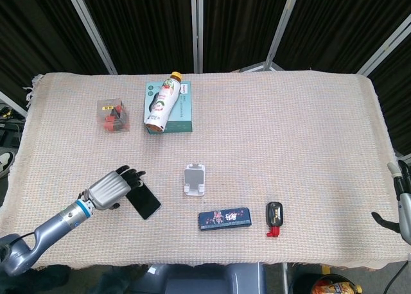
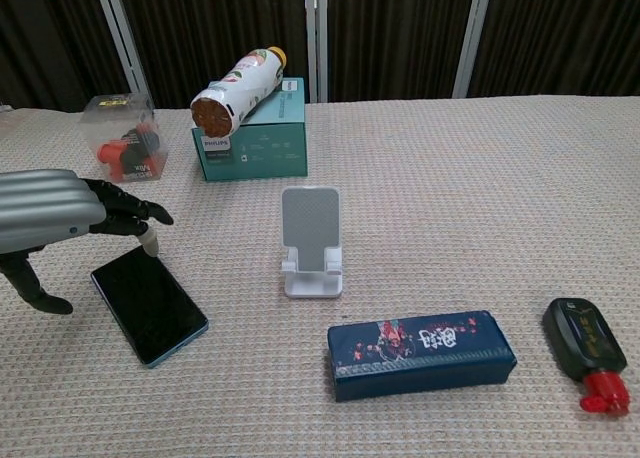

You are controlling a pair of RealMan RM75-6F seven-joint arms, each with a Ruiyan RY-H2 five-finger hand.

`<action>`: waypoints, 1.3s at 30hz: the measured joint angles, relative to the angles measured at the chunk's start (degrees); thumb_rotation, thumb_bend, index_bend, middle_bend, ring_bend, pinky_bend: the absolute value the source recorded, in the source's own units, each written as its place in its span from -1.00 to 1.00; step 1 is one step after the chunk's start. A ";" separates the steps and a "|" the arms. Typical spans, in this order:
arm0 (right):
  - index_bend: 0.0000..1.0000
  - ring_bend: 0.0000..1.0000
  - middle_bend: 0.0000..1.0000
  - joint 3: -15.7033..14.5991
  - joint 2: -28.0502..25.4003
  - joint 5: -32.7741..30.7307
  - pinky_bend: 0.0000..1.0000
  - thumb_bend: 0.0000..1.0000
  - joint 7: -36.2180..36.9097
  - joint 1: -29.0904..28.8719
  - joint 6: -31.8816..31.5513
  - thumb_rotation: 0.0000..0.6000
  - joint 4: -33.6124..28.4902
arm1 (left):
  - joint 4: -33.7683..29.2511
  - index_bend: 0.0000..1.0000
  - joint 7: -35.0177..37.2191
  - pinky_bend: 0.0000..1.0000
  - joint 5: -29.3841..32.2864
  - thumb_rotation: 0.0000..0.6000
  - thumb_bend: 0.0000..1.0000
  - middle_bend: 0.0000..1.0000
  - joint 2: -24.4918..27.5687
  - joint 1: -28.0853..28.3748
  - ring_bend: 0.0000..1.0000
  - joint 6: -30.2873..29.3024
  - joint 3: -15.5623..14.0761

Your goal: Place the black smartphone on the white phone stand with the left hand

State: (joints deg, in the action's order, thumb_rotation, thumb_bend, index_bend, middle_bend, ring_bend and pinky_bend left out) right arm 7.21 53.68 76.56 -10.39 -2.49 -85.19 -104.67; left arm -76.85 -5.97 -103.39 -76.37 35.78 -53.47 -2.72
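The black smartphone lies flat on the woven cloth, left of the white phone stand, which stands upright and bare. My left hand hovers over the phone's far left end, fingers spread and bent downward, fingertips at the phone's upper edge; it holds nothing. Whether it touches the phone is unclear. My right hand shows only at the right edge of the head view, with its fingers apart.
A dark blue pencil case lies in front of the stand, a small black bottle with a red cap to its right. At the back stand a teal box with a bottle on it and a clear box.
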 measured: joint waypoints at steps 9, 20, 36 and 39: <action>-1.00 -1.00 -1.00 0.01 0.05 -0.49 -1.00 -1.00 -0.13 0.07 -0.12 1.00 0.17 | 6.85 -0.45 5.03 -0.59 -2.67 1.00 -1.00 -0.78 -6.06 1.87 -0.63 -2.12 -2.08; -1.00 -1.00 -1.00 0.12 -0.21 -1.36 -1.00 -1.00 0.76 0.37 -0.27 1.00 0.67 | 9.99 -0.37 4.34 -0.40 -2.14 1.00 -1.00 -0.69 -10.28 4.67 -0.49 0.76 -3.35; -1.00 -1.00 -1.00 0.02 -0.45 -1.31 -1.00 -1.00 1.43 0.28 0.02 1.00 0.62 | 8.09 0.22 1.06 -0.04 -1.71 1.00 -1.00 -0.11 -7.60 5.29 0.04 -6.95 -1.97; -1.00 -1.00 -1.00 0.09 -0.53 -1.45 -1.00 -1.00 1.67 0.27 0.05 1.00 0.58 | 6.47 0.24 -1.16 -0.04 -2.14 1.00 -1.00 -0.11 -5.79 5.80 0.04 -8.31 -0.97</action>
State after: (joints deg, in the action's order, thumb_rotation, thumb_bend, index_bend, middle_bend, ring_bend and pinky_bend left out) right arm 7.30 53.15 75.11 -8.73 -2.22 -85.14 -104.10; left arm -70.37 -7.13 -105.53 -82.15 41.58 -61.78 -3.70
